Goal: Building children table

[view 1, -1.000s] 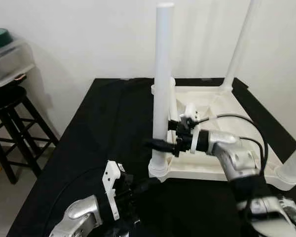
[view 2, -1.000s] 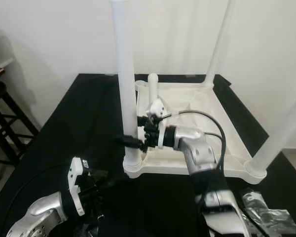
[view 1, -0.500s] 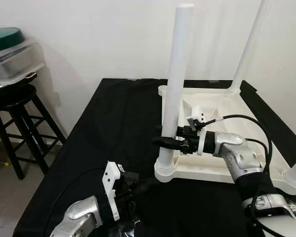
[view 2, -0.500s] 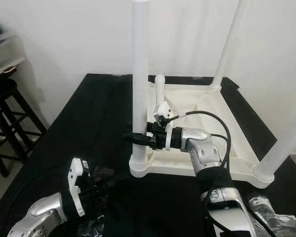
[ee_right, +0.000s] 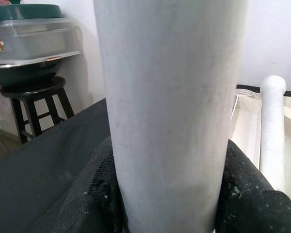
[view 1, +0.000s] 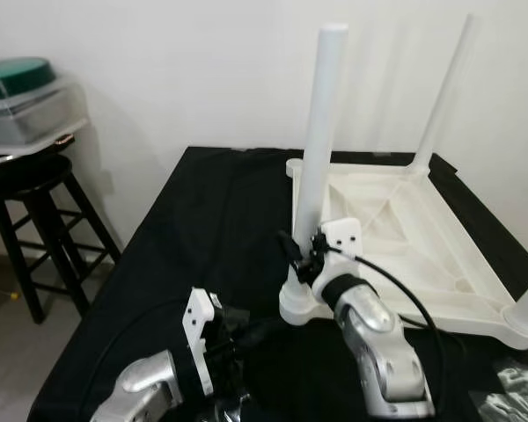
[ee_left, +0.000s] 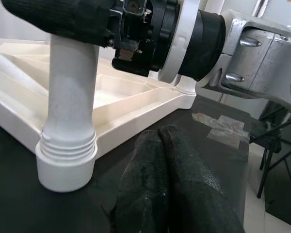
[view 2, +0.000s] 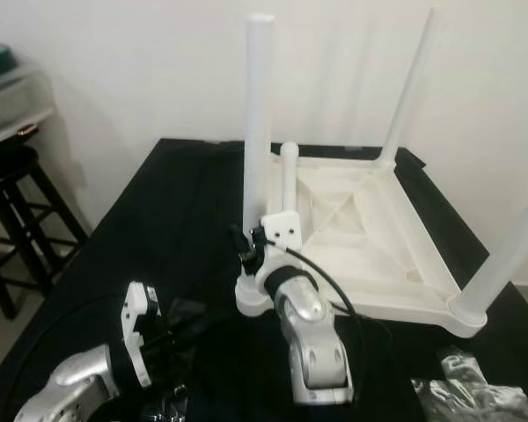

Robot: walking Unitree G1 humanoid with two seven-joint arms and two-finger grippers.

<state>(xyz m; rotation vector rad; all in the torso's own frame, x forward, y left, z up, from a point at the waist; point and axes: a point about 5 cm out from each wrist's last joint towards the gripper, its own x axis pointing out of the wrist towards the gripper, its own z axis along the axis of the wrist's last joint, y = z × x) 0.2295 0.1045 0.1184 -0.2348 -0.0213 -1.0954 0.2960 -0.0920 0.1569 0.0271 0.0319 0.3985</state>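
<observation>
From the left eye view, my right hand [view 1: 292,251] is clamped on the near white plastic table leg [view 1: 318,132], low down, just above the socket collar. That leg stands upright in the near corner of the upturned white plastic tabletop [view 1: 396,220], which lies on the black-clothed surface [view 1: 202,220] ahead of my left hand [view 1: 246,332]. I judge the leg light, hollow and stiff, but smooth enough to slip when twisted, so a low hold near the joint suits it best.

The right eye view shows the same grip, with a loose white leg lying in the tabletop just beyond the right hand and two more legs at the far and right corners.

In the left wrist view, the left hand's fingers [ee_left: 169,184] are pressed together on nothing, close to the ribbed collar [ee_left: 68,145] where the leg seats.

In the right wrist view, the black fingers [ee_right: 94,194] hug both sides of the leg. A black wooden stool [ee_right: 31,92] carrying a lidded clear bin stands well beyond. I can read no brand or writing anywhere.
</observation>
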